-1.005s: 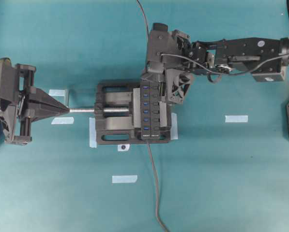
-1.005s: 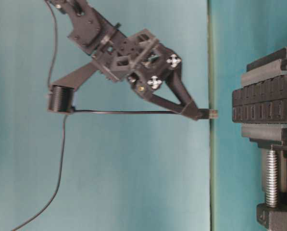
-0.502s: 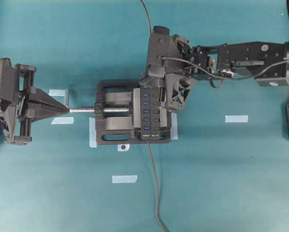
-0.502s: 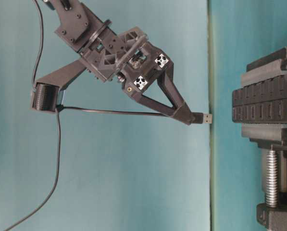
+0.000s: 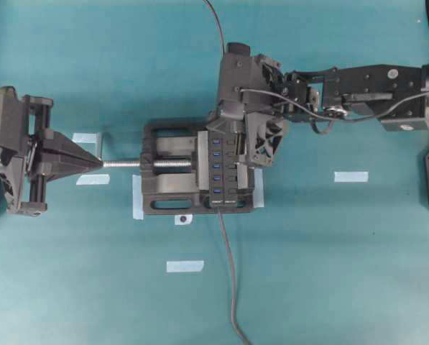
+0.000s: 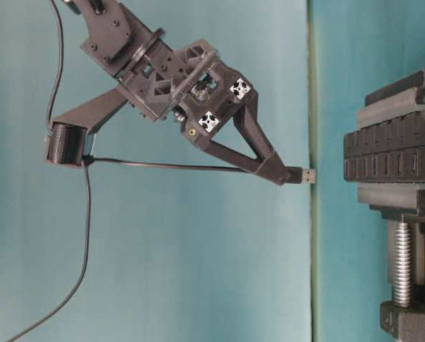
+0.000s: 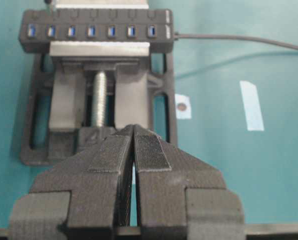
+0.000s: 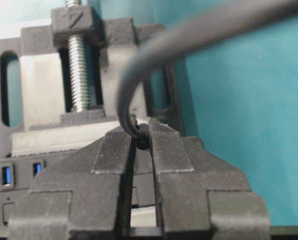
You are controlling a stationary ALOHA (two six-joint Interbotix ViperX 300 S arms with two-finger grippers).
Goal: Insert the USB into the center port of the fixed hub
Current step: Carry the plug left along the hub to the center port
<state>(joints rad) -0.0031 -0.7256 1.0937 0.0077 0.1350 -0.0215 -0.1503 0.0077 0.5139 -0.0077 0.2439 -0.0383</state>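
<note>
My right gripper (image 6: 277, 171) is shut on the USB (image 6: 302, 175), a small black plug whose metal tip points at the fixed hub (image 6: 389, 158) across a short gap. Its thin cable (image 6: 162, 166) trails back from the jaws. In the right wrist view the fingers (image 8: 166, 150) pinch the plug's rear end where the cable (image 8: 134, 85) bends up. The hub (image 5: 225, 169) is clamped in a black vise (image 5: 167, 176). The center port (image 7: 91, 31) is the fourth of several blue slots. My left gripper (image 5: 93, 164) is shut and empty, its tip at the end of the vise's silver screw (image 5: 124, 164).
The hub's thicker grey cable (image 5: 228, 273) runs toward the near table edge. Several strips of pale tape (image 5: 351, 176) lie on the teal table (image 5: 329, 273). The right arm (image 5: 365, 83) reaches in from the right above the vise.
Between one second and half a second ago the right gripper tilted and drew the plug slightly back from the hub. Since then it has kept moving slowly. The left gripper has not moved.
</note>
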